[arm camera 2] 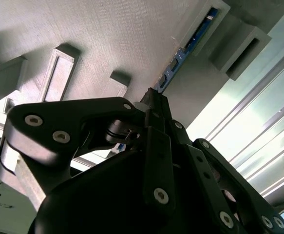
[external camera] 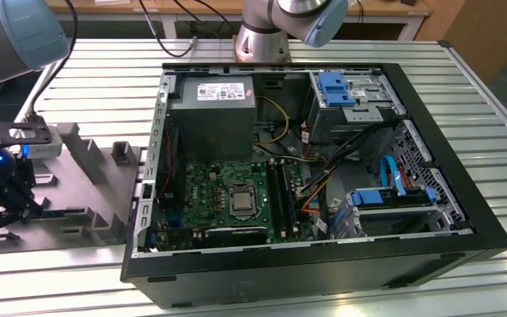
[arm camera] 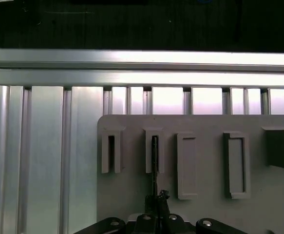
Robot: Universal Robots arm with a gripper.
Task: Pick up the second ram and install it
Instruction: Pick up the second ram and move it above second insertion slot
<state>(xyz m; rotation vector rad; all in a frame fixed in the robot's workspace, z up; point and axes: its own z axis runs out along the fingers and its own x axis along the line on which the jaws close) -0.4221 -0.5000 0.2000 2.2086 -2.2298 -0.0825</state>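
1. The gripper (external camera: 5,198) hangs low over the grey moulded tray (external camera: 68,232) at the exterior view's left; its black, jointed metal links are studded with round silver screw heads.
2. In the second wrist view the fingers are drawn narrowly together, with the near end of the second ram (arm camera 2: 188,46) pinched between their tips; the stick shows edge-on as a very thin, dark bluish strip.
3. The ram's far end sits in one of the tray's raised rectangular slot blocks; in the first wrist view it reads as a fine dark line running from that block straight to the fingertips.
4. The tray is matt, finely ribbed plastic, with a row of hollow box-shaped holders and taller upright fins; it lies flat on the table (external camera: 103,86), which is made of long, bright, grooved aluminium slats.
5. At the centre of the exterior view, just beside the tray, an open black computer case (external camera: 324,271) lies on its side; inside it are the green motherboard (external camera: 209,191) with long black slots, a grey metal power supply box (external camera: 209,115), bundled cables and blue plastic drive brackets.
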